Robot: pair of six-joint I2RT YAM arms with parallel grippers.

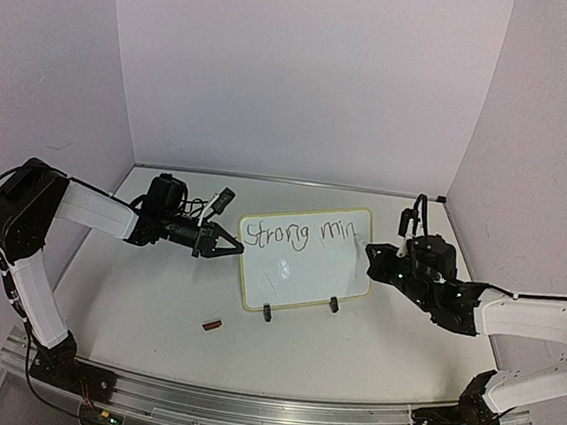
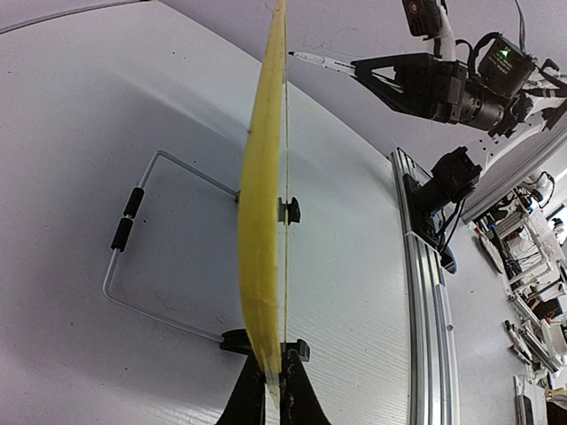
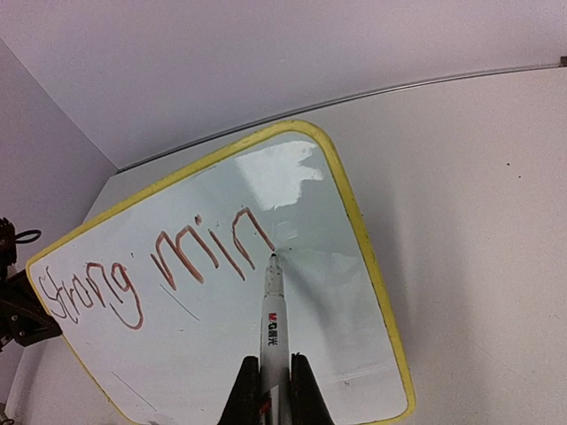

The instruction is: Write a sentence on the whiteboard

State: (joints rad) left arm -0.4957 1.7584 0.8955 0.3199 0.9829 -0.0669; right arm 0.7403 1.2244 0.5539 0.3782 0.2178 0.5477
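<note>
The whiteboard [image 1: 304, 260] stands tilted on its wire stand in mid-table, yellow-framed. The sentence [image 1: 302, 232] reads "Strong min" along its top; it also shows in the right wrist view [image 3: 159, 270]. My left gripper [image 1: 228, 248] is shut on the whiteboard's left edge; the left wrist view shows the board edge-on [image 2: 263, 221] between the fingers [image 2: 237, 407]. My right gripper [image 1: 377, 260] is shut on a white marker [image 3: 271, 328], its tip touching the board just after the "n".
A small red marker cap [image 1: 214, 323] lies on the table in front of the board. The wire stand [image 2: 133, 266] reaches out behind the board. An aluminium rail [image 1: 264, 412] runs along the near table edge.
</note>
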